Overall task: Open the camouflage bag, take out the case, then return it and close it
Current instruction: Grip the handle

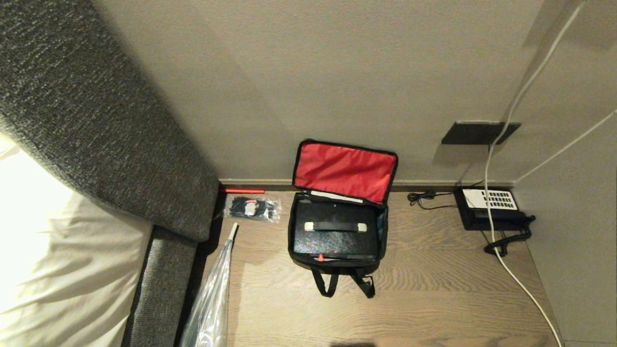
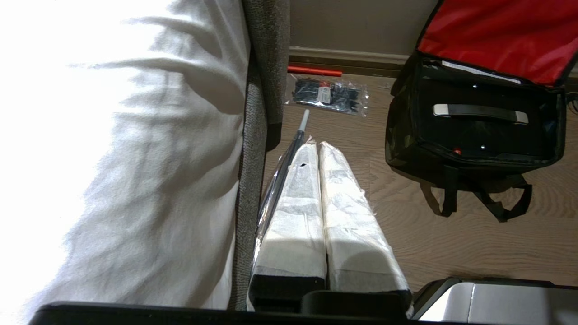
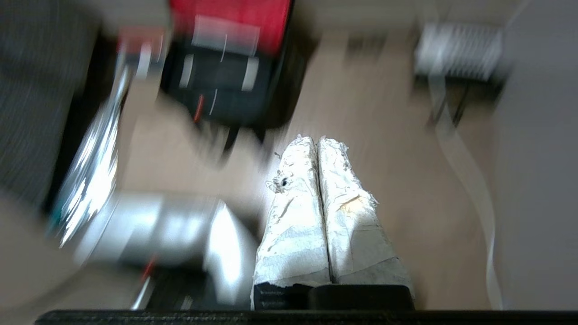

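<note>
At twelve o'clock on the wood floor, the soft camouflage bag [image 1: 338, 226] lies open, flat black rectangular case [image 1: 336, 230] inside, long axis crosswise. My right gripper [image 3: 318, 143], fingers pressed together, is nearer; left gripper [image 2: 319, 146], likewise closed, sits parked.

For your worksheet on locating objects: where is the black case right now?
In the head view the case lies inside the open camouflage bag on the floor by the wall, between the clear packet and the telephone.

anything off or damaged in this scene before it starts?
Mostly tidy. The camouflage bag stands open, the case square inside. Oddities: the white wrap on the right gripper fingers is frayed with a small hole, and a white cable trails across the telephone.
</note>
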You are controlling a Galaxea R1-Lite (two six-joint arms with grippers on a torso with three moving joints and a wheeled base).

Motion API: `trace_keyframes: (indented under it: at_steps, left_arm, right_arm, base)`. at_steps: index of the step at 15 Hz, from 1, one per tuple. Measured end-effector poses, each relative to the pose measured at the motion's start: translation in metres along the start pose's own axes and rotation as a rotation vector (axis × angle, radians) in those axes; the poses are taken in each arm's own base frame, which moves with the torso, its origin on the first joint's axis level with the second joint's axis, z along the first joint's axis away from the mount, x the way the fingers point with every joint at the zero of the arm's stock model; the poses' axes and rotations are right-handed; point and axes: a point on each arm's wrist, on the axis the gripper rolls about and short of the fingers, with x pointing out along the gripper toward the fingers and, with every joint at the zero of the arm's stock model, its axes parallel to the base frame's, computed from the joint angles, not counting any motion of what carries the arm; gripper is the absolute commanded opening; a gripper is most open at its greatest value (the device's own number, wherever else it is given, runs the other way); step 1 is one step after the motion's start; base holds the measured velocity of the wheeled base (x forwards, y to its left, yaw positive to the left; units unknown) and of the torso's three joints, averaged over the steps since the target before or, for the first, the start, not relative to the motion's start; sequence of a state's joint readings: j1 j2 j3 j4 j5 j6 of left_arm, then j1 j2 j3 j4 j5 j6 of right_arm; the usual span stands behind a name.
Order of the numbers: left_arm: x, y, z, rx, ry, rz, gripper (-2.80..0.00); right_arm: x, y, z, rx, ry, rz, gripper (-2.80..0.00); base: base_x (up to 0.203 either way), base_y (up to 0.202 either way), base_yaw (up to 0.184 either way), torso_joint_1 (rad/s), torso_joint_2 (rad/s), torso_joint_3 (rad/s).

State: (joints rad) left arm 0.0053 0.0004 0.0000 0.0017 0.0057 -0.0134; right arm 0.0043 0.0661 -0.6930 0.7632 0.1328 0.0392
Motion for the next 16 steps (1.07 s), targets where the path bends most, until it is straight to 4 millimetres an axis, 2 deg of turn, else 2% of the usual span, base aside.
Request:
trace_keyframes:
  at_steps: [2, 3, 4, 6, 8, 9, 11, 13, 14, 16]
  left_arm:
    - [0.000, 0.000, 0.000, 0.000, 0.000, 0.000, -2.80]
    - [0.000, 0.000, 0.000, 0.000, 0.000, 0.000, -2.80]
    - [0.000, 0.000, 0.000, 0.000, 0.000, 0.000, -2.80]
    - [0.000, 0.000, 0.000, 0.000, 0.000, 0.000, -2.80]
    - [0.000, 0.000, 0.000, 0.000, 0.000, -0.001, -2.80]
    - [0.000, 0.000, 0.000, 0.000, 0.000, 0.000, -2.80]
    - [0.000, 0.000, 0.000, 0.000, 0.000, 0.000, -2.80]
    - [0.000, 0.000, 0.000, 0.000, 0.000, 0.000, -2.80]
    - [0.000, 0.000, 0.000, 0.000, 0.000, -0.001, -2.80]
    - [0.000, 0.000, 0.000, 0.000, 0.000, -0.001, -2.80]
  right_arm:
    - [0.009, 0.001, 0.021, 0.033, 0.176, 0.037, -2.80]
    - [0.024, 0.000, 0.040, 0.037, 0.237, 0.054, -2.80]
    - [0.050, -0.003, 0.063, 0.038, 0.300, 0.070, -2.80]
    - [0.122, -0.010, 0.100, 0.028, 0.417, 0.086, -2.80]
    - [0.214, -0.017, 0.116, -0.009, 0.510, 0.104, -2.80]
    - [0.260, -0.018, 0.114, -0.033, 0.538, 0.111, -2.80]
    - [0.350, -0.007, 0.094, -0.091, 0.559, 0.138, -2.80]
    - [0.419, 0.019, 0.062, -0.141, 0.547, 0.188, -2.80]
    - [0.448, 0.038, 0.044, -0.157, 0.530, 0.218, 0.00]
    - [0.491, 0.078, 0.012, -0.168, 0.473, 0.276, 0.00]
  base:
    - [0.000, 0.000, 0.000, 0.000, 0.00, 0.000]
    - [0.000, 0.000, 0.000, 0.000, 0.00, 0.000]
    - [0.000, 0.000, 0.000, 0.000, 0.00, 0.000]
    - [0.000, 0.000, 0.000, 0.000, 0.00, 0.000]
    - [0.000, 0.000, 0.000, 0.000, 0.00, 0.000]
    - [0.000, 0.000, 0.000, 0.000, 0.00, 0.000]
    - [0.000, 0.000, 0.000, 0.000, 0.00, 0.000]
    - [0.000, 0.000, 0.000, 0.000, 0.00, 0.000]
    - [0.000, 0.000, 0.000, 0.000, 0.00, 0.000]
    - [0.000, 0.000, 0.000, 0.000, 0.00, 0.000]
